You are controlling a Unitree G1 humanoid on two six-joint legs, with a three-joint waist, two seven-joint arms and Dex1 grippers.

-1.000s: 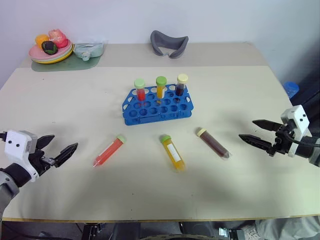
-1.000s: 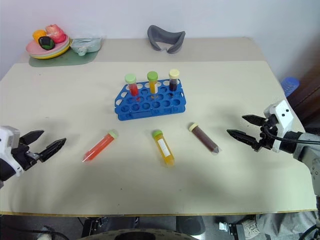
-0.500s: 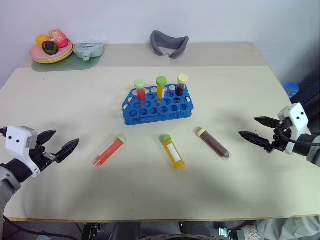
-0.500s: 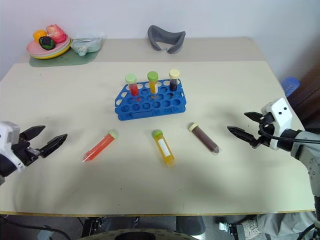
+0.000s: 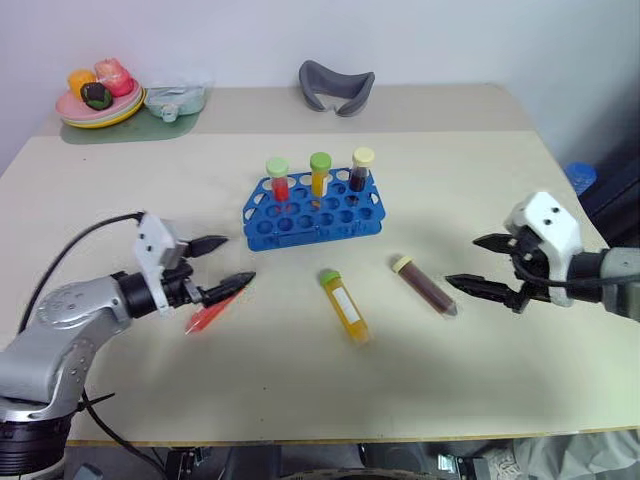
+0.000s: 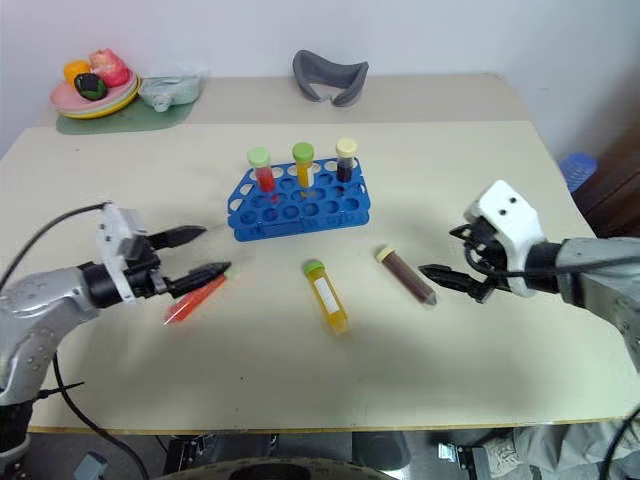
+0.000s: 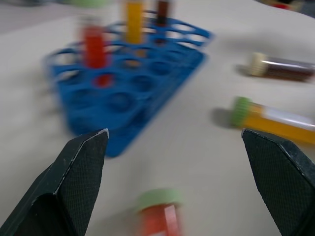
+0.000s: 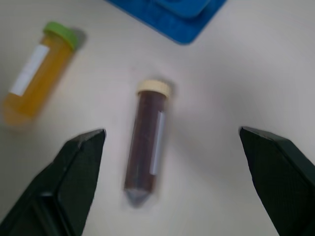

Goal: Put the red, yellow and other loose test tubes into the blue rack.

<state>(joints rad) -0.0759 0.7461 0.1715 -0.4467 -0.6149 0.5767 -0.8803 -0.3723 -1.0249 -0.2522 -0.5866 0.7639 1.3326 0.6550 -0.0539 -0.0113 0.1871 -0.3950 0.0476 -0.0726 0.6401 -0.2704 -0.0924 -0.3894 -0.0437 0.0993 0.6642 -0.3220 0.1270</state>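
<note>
Here, three loose test tubes lie on the pale table (image 5: pixel 480 380) in a row across the middle of the frame, just below the blue rack (image 5: pixel 313 213), which sits at the centre. The rack is a bright blue plastic block whose top plate carries rows of round holes; three capped tubes stand upright in its back row, one red, one yellow and one dark. Of the loose ones, the red tube (image 5: pixel 209 315) lies left of centre, filled with red-orange liquid, its pointed end toward the lower left. The yellow tube (image 5: pixel 345 306) lies at the middle, with a green cap at its upper end and a white label along its side. The dark-brown tube (image 5: pixel 427 287) lies right of centre, pale-yellow cap toward the upper left and pointed end toward the lower right. The left tool (image 5: pixel 226 263) reaches in from the left with its two black fingers wide apart, one tip over the red tube's cap end, clamped on nothing. The right tool (image 5: pixel 478 264) comes in from the right, fingers likewise spread apart and empty, its lower tip just beside the brown tube's pointed end; they do not touch.
</note>
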